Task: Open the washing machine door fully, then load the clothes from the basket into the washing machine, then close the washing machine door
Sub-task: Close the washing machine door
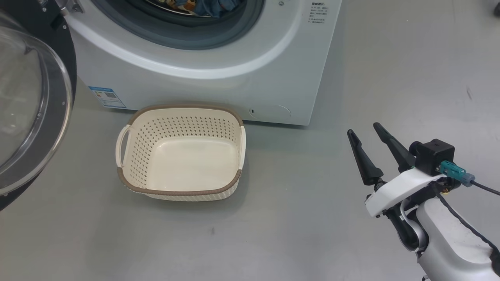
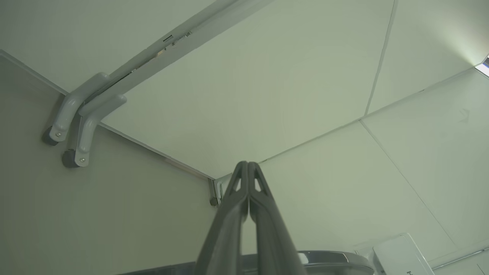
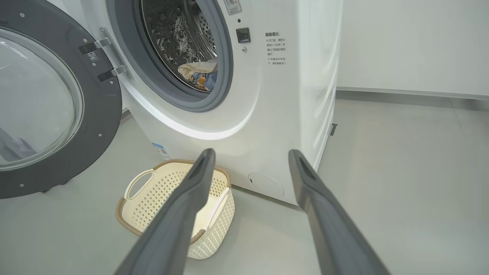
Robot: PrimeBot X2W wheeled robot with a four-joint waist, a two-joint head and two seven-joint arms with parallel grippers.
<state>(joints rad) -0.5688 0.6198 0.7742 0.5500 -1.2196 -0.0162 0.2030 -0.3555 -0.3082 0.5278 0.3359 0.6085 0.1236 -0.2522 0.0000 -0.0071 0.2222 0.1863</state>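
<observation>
The basket (image 1: 187, 156) is empty, clothes (image 3: 198, 74) inside the washing machine (image 3: 267, 114) (loading looks done); the washing machine door (image 3: 110, 126) stands wide, closing remains; left gripper (image 2: 247, 165) jaws clenched empty; right gripper (image 1: 363, 129) jaws released.

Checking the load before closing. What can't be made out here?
- Clothes: right wrist view, seal hides part; head view, top edge cuts them.
- Door: head view, left edge cuts it.
- Printed text: right wrist view, too small.
- Left gripper: left wrist view faces ceiling; whereabouts unclear.
</observation>
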